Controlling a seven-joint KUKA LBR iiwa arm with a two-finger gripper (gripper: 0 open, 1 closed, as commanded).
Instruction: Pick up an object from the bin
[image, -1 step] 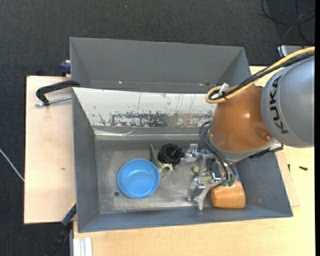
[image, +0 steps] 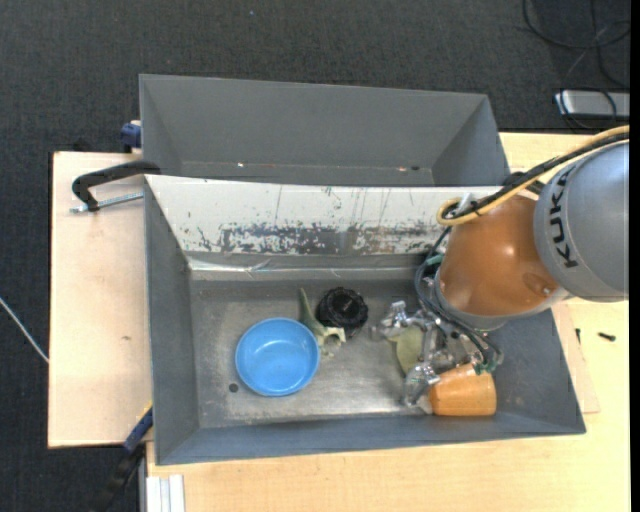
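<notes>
Between the fingers (image: 398, 322) of my open claw (image: 408, 350): one pale olive lump (image: 406, 347), on the bin (image: 170, 330) floor, neither clamped nor lifted. Just beside claw: orange cup (image: 463, 394). Farther off: black knob (image: 342, 306), blue bowl (image: 276, 356). Pick outstanding.

A round blue bowl (image: 277, 356) stands upright, its opening upward, on the left part of the floor of the bin (image: 360, 385). Just to the right of it and a little further back lies a black, round, knob-like thing (image: 342, 306). Between these two is a small pale piece (image: 331, 338), close against the bowl's rim, with a thin greenish stem rising beside the black thing.
</notes>
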